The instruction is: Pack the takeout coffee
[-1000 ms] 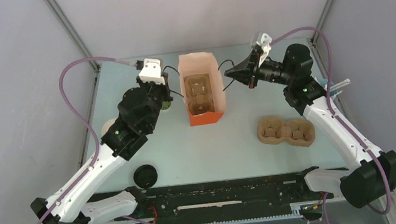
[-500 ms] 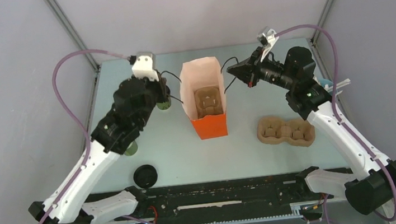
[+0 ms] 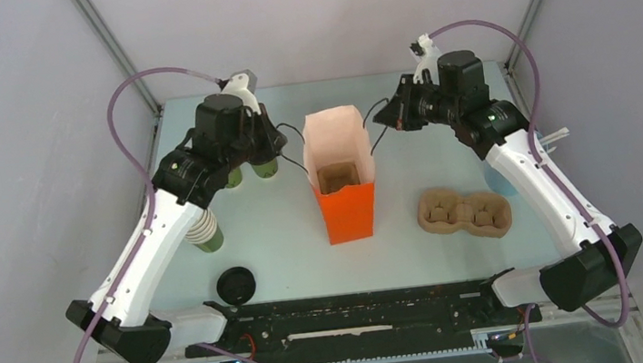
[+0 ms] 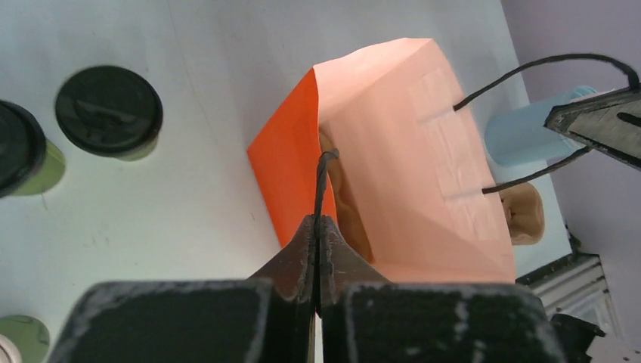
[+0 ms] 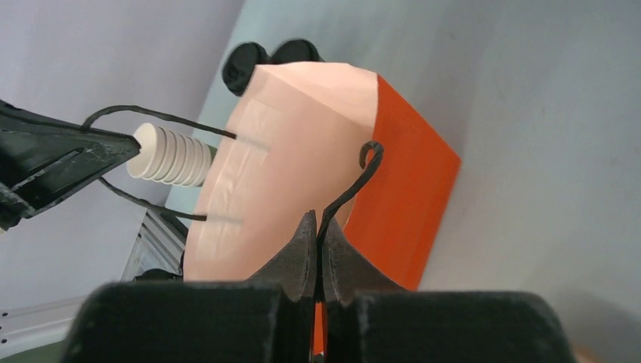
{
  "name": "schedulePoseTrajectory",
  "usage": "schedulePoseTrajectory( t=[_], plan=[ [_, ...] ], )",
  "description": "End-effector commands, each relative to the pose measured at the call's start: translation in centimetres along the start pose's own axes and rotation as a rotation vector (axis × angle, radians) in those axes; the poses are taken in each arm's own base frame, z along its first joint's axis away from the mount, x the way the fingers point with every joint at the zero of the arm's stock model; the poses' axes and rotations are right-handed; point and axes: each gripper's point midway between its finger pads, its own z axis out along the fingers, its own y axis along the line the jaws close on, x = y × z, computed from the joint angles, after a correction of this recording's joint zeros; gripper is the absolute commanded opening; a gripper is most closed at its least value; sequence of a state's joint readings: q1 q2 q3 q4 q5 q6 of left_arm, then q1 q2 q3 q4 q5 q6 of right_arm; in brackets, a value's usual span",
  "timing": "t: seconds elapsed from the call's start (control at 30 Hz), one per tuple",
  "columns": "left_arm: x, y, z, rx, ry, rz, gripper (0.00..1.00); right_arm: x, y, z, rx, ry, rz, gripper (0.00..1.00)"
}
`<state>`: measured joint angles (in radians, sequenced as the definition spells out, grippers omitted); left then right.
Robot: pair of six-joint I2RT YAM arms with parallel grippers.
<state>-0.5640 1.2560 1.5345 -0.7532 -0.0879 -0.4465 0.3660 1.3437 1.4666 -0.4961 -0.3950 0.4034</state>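
While the left gripper (image 4: 317, 227) and right gripper (image 5: 317, 227) each clamp a handle (image 4: 321, 185) of the bag (image 4: 423, 151), you must free one for the far-left cups (image 4: 109, 110).

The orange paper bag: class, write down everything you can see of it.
The orange paper bag is upright at the middle of the table, mouth pulled open. Its paper is bright orange outside, pale pink inside. Each side bears a black cord handle: the left gripper pinches one, the right gripper the other. A brown pulp carrier sits inside.
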Motion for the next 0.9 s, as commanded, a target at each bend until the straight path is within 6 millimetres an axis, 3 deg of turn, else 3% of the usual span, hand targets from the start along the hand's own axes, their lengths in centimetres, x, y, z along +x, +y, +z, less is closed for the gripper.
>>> schedulePoseTrajectory(
  t=[0.0,0.13,0.27,0.5,0.87],
  plan=[
    [0.2,-1.6,-0.3,0.071,0.012,-0.072,0.0,1.0,-1.2,-1.5,0.083,0.02,0.065,0.03],
    [0.1,-3.1,0.1,0.11,0.018,-0.091,0.0,0.7,-1.2,-1.4,0.053,0.029,0.1,0.12],
    [2.1,-4.3,0.3,0.126,0.075,-0.063,0.03,1.4,-1.1,-1.1,0.024,0.108,0.138,0.19],
    [2.6,-6.0,-1.0,0.155,0.049,-0.071,0.03,0.8,-1.1,-2.1,0.055,0.147,0.117,0.14],
    [3.5,-6.3,-2.6,0.098,0.043,-0.161,0.06,0.4,-1.0,-2.6,0.097,0.245,0.021,0.14]
  ],
)
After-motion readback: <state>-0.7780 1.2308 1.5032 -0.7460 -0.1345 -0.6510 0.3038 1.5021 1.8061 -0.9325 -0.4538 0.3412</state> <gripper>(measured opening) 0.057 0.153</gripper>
